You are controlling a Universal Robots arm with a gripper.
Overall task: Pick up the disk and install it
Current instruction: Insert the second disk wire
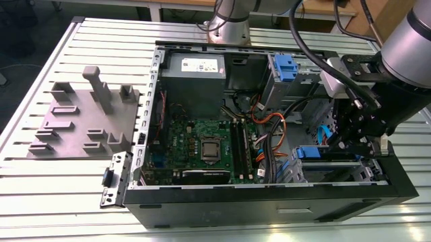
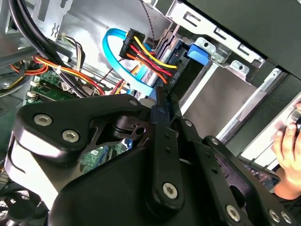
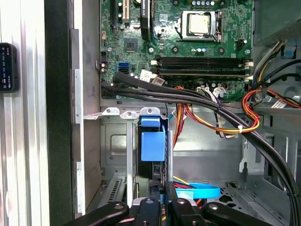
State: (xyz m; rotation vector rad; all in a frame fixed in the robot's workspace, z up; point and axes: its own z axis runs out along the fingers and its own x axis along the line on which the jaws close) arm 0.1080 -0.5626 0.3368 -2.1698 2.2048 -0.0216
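Even overhead light, mild glare on slatted table (image 1: 60, 166), dim case interior, foreground end effector (image 2: 162, 106) soft-focus.

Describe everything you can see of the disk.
In the first wrist view the disk shows edge-on: a blue plastic carrier bracket around a thin, dark body, with its flat faces hidden. It stands on edge between the silver metal rails of the drive cage, inside the open computer case. The claw is close at one end of it. Whether they touch cannot be told.

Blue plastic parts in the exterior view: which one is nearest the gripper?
The lower blue piece in the drive cage, right beside the gripper. The other blue clip sits farther off, by the grey box.
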